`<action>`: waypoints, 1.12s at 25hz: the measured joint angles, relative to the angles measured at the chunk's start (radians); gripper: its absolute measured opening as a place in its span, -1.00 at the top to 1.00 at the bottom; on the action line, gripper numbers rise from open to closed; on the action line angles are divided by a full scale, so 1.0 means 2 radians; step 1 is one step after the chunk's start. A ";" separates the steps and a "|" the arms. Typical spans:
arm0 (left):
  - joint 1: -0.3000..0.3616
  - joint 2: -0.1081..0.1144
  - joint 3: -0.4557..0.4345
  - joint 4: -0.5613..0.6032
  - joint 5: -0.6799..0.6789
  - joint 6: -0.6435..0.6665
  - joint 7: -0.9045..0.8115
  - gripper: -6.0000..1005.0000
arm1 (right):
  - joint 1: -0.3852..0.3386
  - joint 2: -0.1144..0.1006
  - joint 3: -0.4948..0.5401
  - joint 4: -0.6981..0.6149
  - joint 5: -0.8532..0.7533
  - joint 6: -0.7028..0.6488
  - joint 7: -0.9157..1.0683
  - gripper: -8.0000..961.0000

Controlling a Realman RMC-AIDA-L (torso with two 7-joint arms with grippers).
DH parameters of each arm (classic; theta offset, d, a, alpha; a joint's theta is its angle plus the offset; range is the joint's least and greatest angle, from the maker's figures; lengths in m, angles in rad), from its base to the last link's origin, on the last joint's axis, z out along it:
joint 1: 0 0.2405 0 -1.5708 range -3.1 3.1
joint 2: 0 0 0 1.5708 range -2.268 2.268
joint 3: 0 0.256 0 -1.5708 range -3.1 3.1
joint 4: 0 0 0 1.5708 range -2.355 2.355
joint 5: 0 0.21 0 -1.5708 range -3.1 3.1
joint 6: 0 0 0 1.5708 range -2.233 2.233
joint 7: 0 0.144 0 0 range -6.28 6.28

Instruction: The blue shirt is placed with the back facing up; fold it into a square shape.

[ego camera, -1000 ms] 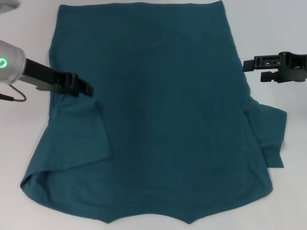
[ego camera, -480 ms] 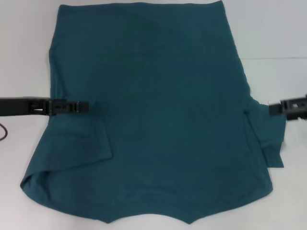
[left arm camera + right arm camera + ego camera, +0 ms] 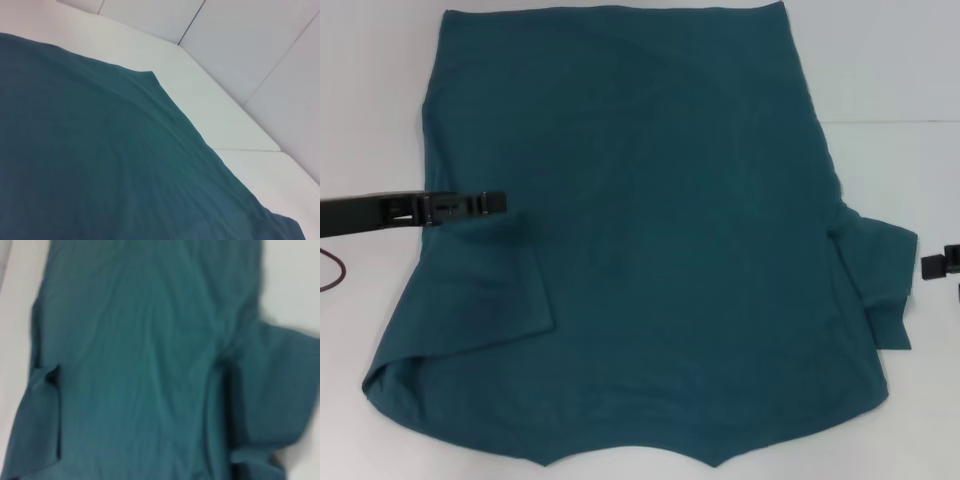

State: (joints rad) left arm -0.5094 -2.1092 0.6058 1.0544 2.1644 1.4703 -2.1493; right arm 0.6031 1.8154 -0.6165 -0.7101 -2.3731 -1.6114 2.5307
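Across the white bench [image 3: 365, 120] lies the blue shirt [image 3: 660, 230], spread flat, plain side up, hem at the far edge and shoulders toward the robot. Left sleeve [image 3: 485, 290] already turned inward over the body; right sleeve [image 3: 880, 275] still sticks out past the side seam, rumpled.

Handling, as judged: thin soft cotton, light, no stiffness. It will drape and sag from any single pinch, and drag on the bench rather than slide cleanly. Low creases show in the right wrist view. Best holds are seams and edges: sleeve cuff, shoulder corner, hem corner, taken in pairs so a fold line stays straight. Nothing fragile.

Left claw [image 3: 496, 202] reaches in high over the shirt's left edge, just beyond the folded sleeve; seen side-on, so I cannot tell whether its fingers are spread or pinching cloth. Right claw [image 3: 934, 265] only peeks in at the edge, just beside the right sleeve; fingers not readable either.

Change over the last second: left claw dropped from an angled approach to level, then rose slightly. Right claw moved down and outward, nearly leaving view. Shirt unchanged.
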 joint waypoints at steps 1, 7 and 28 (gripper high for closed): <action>-0.001 0.000 0.000 -0.002 -0.001 -0.003 0.000 -0.92 | -0.003 0.000 0.000 0.001 0.000 0.006 0.003 -0.97; -0.002 -0.001 -0.001 -0.014 -0.016 -0.015 0.000 -0.91 | -0.012 0.006 0.009 0.015 0.000 0.038 0.013 -0.97; 0.005 0.000 -0.014 -0.036 -0.025 -0.021 0.001 -0.91 | 0.009 0.030 -0.031 0.037 -0.001 0.089 -0.029 -0.97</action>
State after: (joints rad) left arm -0.4985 -2.1094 0.5774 0.9832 2.1137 1.4293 -2.1464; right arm 0.6204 1.8747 -0.6784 -0.6356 -2.3746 -1.4329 2.4729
